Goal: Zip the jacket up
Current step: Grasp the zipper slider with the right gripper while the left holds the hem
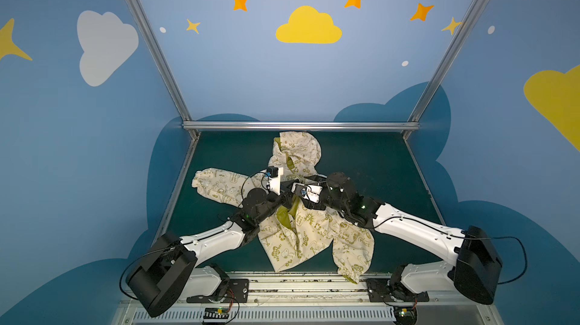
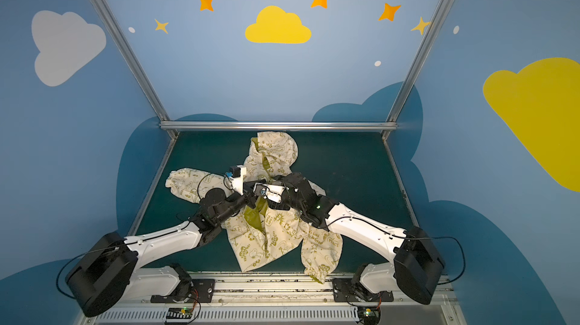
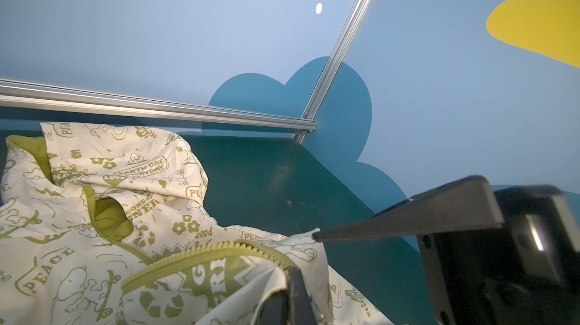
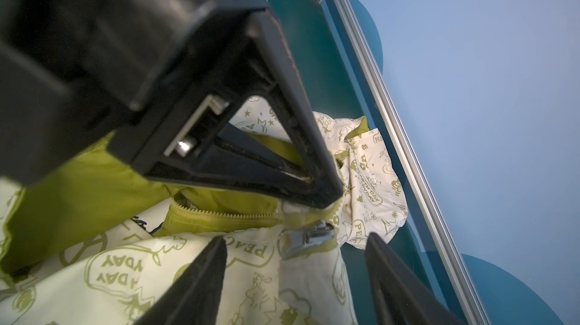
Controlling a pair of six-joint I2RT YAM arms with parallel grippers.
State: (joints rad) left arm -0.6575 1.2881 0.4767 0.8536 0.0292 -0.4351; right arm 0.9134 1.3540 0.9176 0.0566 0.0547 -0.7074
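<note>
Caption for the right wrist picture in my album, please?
Open right pincer hovers at the jacket's zipper pull; left pincer pinches the edge.

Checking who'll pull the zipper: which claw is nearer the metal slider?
Right. The slider sits between the open fingers of the right claw; the left claw is shut on the jacket edge just beside it.

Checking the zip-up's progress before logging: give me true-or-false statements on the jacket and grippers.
1. The left gripper is shut on the jacket near the zipper pull. True.
2. The right gripper has clamped the zipper pull. False: its jaws stand open, the pull between them.
3. The jacket is zipped closed. False: the front gapes, showing green lining.
4. The hood lies toward the back rail. True.
</note>
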